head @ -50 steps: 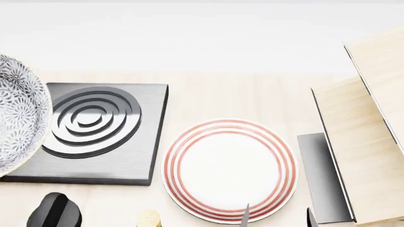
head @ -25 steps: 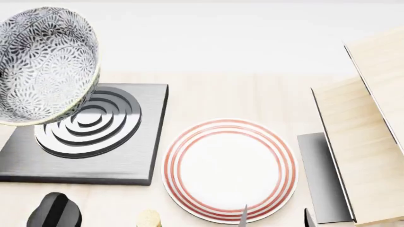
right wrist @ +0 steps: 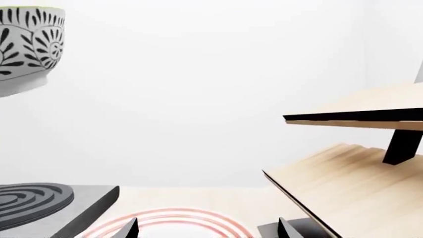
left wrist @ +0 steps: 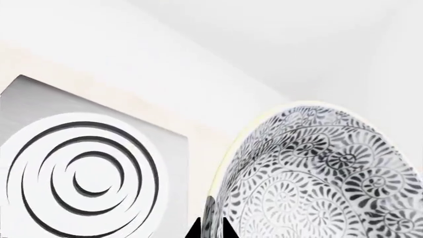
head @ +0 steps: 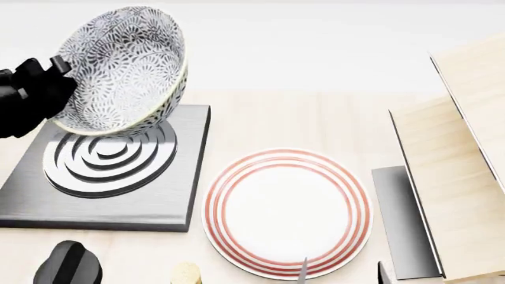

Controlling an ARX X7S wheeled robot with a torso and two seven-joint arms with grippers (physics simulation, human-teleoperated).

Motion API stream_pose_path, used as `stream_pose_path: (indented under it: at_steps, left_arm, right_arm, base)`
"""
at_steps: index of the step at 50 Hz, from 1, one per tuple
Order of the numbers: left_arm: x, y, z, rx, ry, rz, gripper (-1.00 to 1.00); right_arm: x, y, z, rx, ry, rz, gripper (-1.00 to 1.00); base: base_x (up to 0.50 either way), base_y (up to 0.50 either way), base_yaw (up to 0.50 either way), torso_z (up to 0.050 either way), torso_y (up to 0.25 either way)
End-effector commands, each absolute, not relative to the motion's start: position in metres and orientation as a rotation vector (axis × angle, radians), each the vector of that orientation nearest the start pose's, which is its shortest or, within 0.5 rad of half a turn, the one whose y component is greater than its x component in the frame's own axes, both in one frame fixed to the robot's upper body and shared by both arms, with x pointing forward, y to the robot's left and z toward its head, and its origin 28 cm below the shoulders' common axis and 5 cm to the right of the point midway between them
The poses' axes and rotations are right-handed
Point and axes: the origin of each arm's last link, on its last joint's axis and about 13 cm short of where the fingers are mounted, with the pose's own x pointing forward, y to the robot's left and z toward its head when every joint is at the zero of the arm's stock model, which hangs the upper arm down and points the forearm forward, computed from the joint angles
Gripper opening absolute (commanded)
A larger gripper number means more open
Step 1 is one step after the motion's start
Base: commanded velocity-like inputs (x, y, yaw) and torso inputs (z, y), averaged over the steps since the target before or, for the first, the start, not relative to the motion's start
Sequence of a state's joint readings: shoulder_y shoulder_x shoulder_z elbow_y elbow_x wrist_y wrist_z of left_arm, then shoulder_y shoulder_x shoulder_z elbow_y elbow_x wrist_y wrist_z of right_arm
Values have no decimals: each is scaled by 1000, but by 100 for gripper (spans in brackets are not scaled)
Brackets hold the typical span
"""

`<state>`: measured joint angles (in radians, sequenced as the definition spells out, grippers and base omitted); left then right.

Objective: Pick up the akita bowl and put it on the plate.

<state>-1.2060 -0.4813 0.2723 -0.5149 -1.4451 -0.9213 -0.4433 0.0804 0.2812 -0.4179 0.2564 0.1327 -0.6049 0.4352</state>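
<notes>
The akita bowl, white with a dense dark floral pattern, hangs tilted in the air above the back of the dark square burner. My left gripper is shut on the bowl's rim from the left. In the left wrist view its two black fingertips pinch the bowl's wall. The plate, white with thin red rings, lies flat to the right of the burner with nothing on it. At the plate's near edge my right gripper is open and holds nothing, as the right wrist view also shows.
A wooden shelf unit stands at the right on a dark grey base. A black knob and a small cork-coloured object sit at the near edge, left of the plate. A white wall rises behind the counter.
The bowl has travelled right from the left edge and now hangs over the burner. The left arm has come into the head view. The right gripper has stayed in place.
</notes>
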Motion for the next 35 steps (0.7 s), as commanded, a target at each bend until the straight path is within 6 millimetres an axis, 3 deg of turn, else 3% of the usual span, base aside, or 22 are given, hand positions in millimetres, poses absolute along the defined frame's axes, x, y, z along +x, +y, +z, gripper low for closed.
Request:
stream_pose_path:
  at_steps: [1, 25, 35]
  left_arm:
    - [378, 256, 263, -571, 420, -215, -100]
    - [415, 210, 238, -337, 543, -162, -100]
    - [416, 199, 236, -247, 562, -163, -100]
  right_arm:
    - [212, -96, 4, -23, -351, -32, 100]
    - [214, -97, 1, -18, -348, -29, 100]
    - [214, -97, 0, -16, -345, -28, 100]
  base:
    - [0, 0, 0, 0, 0]
    - [0, 0, 0, 0, 0]
    - [0, 0, 0, 0, 0]
